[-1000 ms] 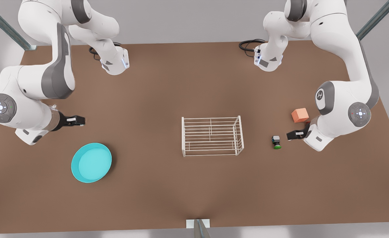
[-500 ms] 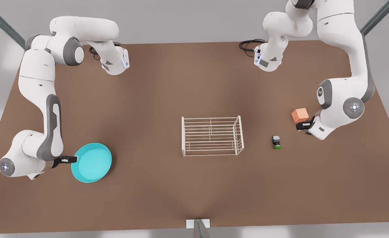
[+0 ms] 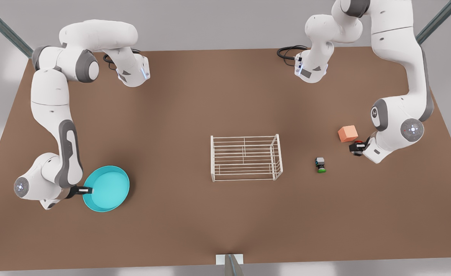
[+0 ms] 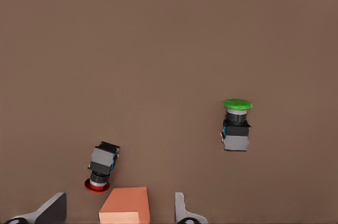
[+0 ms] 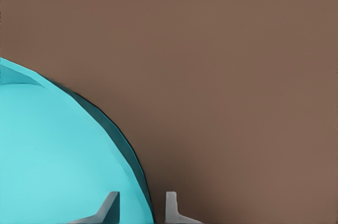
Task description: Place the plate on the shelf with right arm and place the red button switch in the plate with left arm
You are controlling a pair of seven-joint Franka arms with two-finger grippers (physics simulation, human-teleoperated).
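The turquoise plate [image 3: 106, 188] lies flat on the table at the front view's left. My right gripper [image 3: 85, 189] is at its left edge, open, with one finger [image 5: 108, 206] inside the plate [image 5: 53, 160] and the other outside, the rim between them. The white wire shelf [image 3: 246, 157] stands mid-table with nothing on it. The red button switch [image 4: 101, 166] lies on its side beside the salmon-orange cube [image 4: 125, 205]. My left gripper [image 3: 357, 148] hovers open over the red button switch [image 3: 359, 143], its fingers [image 4: 53, 211] spread wide.
A grey switch with a green cap [image 3: 320, 165] lies between the shelf and the left gripper. The salmon-orange cube [image 3: 348, 133] sits just behind the left gripper. Both arm bases stand at the table's far edge.
My right gripper came down and forward from behind the plate to straddle its left rim. My left gripper drew back from the green-capped switch to the red button switch by the cube.
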